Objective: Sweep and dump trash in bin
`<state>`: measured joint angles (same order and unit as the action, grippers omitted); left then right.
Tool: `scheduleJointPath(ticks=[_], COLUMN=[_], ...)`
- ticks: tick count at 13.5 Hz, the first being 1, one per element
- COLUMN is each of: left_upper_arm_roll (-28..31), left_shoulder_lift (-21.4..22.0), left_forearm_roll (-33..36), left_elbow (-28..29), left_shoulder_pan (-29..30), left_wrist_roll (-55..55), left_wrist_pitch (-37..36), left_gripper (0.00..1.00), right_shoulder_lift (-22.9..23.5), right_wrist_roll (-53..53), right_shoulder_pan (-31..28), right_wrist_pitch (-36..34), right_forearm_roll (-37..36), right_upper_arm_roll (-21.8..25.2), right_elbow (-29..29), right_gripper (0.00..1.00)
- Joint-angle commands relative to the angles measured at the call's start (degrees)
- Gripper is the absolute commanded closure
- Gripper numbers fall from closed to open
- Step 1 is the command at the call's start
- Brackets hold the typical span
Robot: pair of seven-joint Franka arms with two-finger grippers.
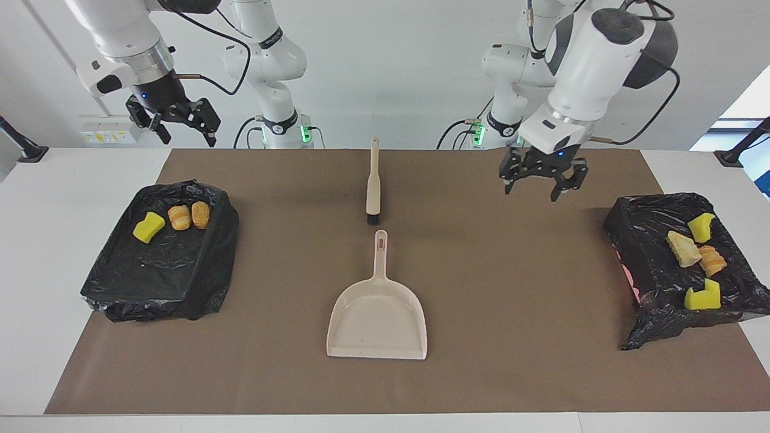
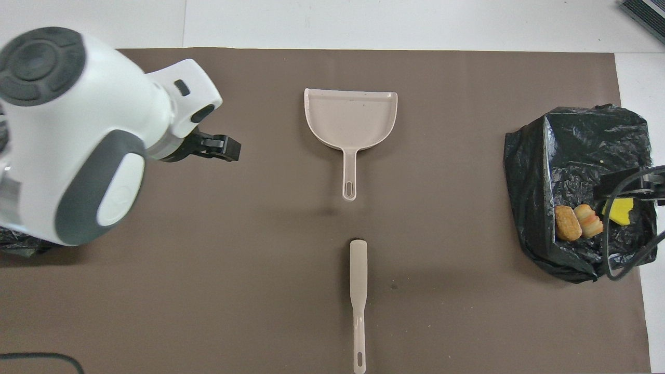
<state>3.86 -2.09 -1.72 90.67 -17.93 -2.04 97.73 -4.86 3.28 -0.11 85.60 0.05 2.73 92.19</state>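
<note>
The trash lies in two bins lined with black bags. The bin (image 1: 162, 282) at the right arm's end holds a yellow sponge piece (image 1: 148, 227) and two orange lumps (image 1: 179, 217); it also shows in the overhead view (image 2: 571, 156). The bin (image 1: 649, 228) at the left arm's end holds several scraps, among them a tan lump (image 1: 683, 248) and a yellow sponge piece (image 1: 702, 297). My right gripper (image 1: 188, 141) is open and empty, up in the air over its bin (image 2: 641, 184). My left gripper (image 1: 532, 192) is open and empty over the brown mat beside its bin (image 2: 221, 148).
A beige brush (image 1: 373, 180) (image 2: 358, 280) lies in the middle of the brown mat (image 1: 511, 337). A beige dustpan (image 1: 378, 313) (image 2: 350, 117) lies farther from the robots, its handle toward the brush. In the overhead view my left arm hides its bin.
</note>
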Motion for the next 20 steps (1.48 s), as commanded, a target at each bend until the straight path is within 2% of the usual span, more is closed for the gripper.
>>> scheduleJointPath(ticks=[1,4,6,8,11,20], left_upper_arm_roll=[-0.61,-0.52,-0.08,-0.08,0.27,0.62], left_shoulder_lift=[5.42,8.15,8.42,7.2,2.9,3.32], left_forearm_roll=[0.31,0.4,0.4,0.84,0.05,1.01], left_elbow=[1.8,0.65,0.3,-2.67,-8.47,-8.32], left_shoulder_pan=[5.88,9.23,10.11,10.11,10.29,11.87], left_wrist_roll=[-8.91,-12.11,-12.28,-12.55,-12.55,-11.58], left_wrist_pitch=[-3.84,-10.7,-13.09,-13.53,-15.81,-17.22], left_gripper=[0.0,0.0,0.0,0.0,0.0,0.0], right_shoulder_lift=[-1.56,-1.64,-1.56,-1.56,-1.64,-1.73], right_wrist_roll=[0.67,0.58,0.58,0.5,0.67,0.58], right_shoulder_pan=[-0.07,-0.15,0.02,0.02,0.02,-0.33], right_wrist_pitch=[0.88,0.45,0.88,0.8,0.44,0.53], right_forearm_roll=[0.22,0.22,0.31,0.31,0.39,0.39], right_upper_arm_roll=[-0.27,-0.27,-0.44,-0.53,-0.53,-0.53], right_elbow=[1.76,1.85,1.77,1.76,1.85,2.03], right_gripper=[0.0,0.0,0.0,0.0,0.0,0.0])
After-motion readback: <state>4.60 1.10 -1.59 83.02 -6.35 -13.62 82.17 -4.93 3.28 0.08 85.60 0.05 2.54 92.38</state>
